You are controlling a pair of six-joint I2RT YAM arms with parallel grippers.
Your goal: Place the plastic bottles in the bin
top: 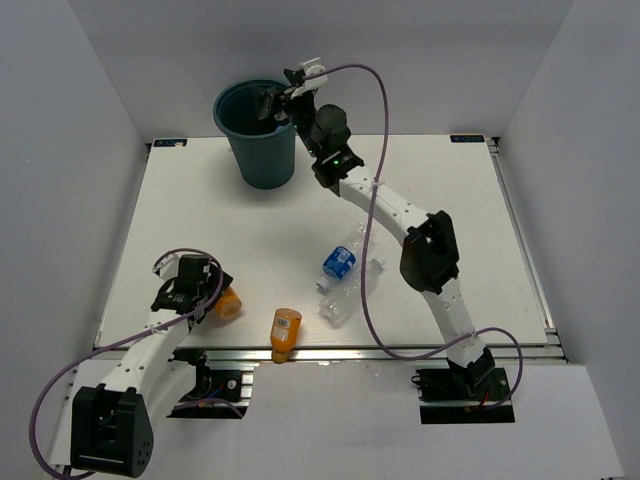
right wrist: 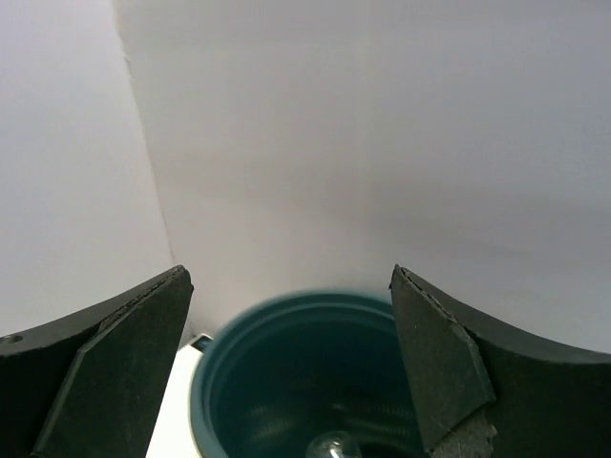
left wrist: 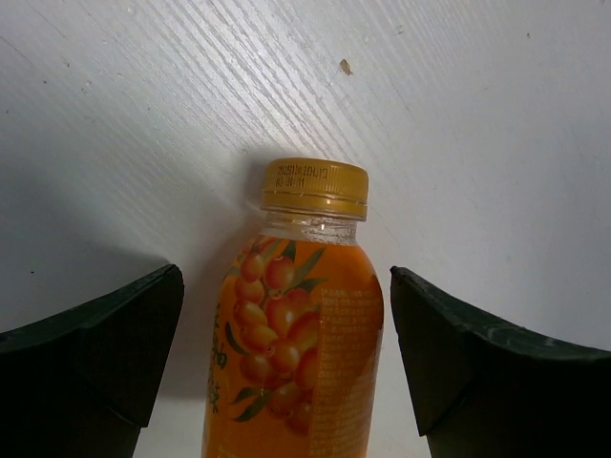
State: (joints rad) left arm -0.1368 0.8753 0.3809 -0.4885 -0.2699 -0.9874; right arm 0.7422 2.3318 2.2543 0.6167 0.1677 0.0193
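Right wrist view: one clear bottle (right wrist: 332,446) is seen inside the bin (right wrist: 239,372) under the wide, empty right tool (right wrist: 288,281), while in the left wrist view an orange bottle (left wrist: 296,334) is straddled, ungripped, by the wide left tool (left wrist: 286,286), with other bottles (top: 340,265) left on the desk (top: 450,200) in the top external view.

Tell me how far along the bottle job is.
Done: one clear bottle lies in the bin, below the open right gripper. In hand: the open left gripper straddles an orange bottle, not yet gripped. Left: that one, another orange bottle, a blue-labelled bottle and a plain bottle on the table.
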